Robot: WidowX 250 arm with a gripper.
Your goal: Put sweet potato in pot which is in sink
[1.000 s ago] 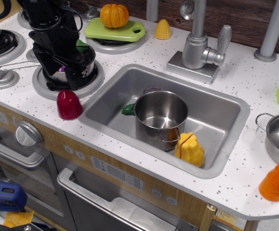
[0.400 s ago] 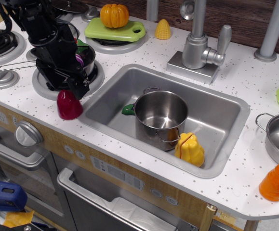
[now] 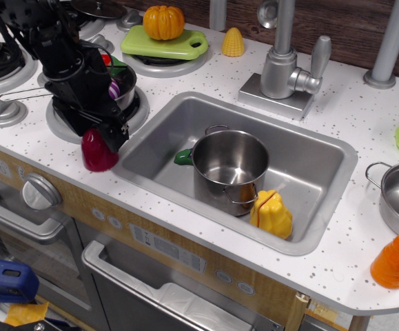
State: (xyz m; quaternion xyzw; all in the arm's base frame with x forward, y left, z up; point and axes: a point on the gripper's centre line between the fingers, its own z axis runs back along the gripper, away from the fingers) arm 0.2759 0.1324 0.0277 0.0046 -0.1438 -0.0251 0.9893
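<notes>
Here, your white speckled countertop (image 3: 206, 76) runs the width of the view, with the sink (image 3: 308, 160) set into its middle. The black robot arm (image 3: 54, 48) reaches in from the far left corner and bends down toward the front edge. Inside the sink, the pot (image 3: 230, 169) stands upright just left of centre, open and with nothing visible inside. A yellow toy (image 3: 271, 214) leans against the pot's front right side, and a green piece (image 3: 182, 157) touches its left side.

On the far edge you have a green cutting board (image 3: 165, 44) carrying a small pumpkin (image 3: 163, 22), with a yellow corn toy (image 3: 233, 42) just to its right. An orange cone toy (image 3: 393, 260) sits at the front right corner.

The sweet potato (image 3: 97, 153) rests on the countertop near the front edge, just left of the sink's left rim. The gripper (image 3: 101, 132) is down over its top, touching it; you cannot tell from this angle how far the jaws are parted.
</notes>
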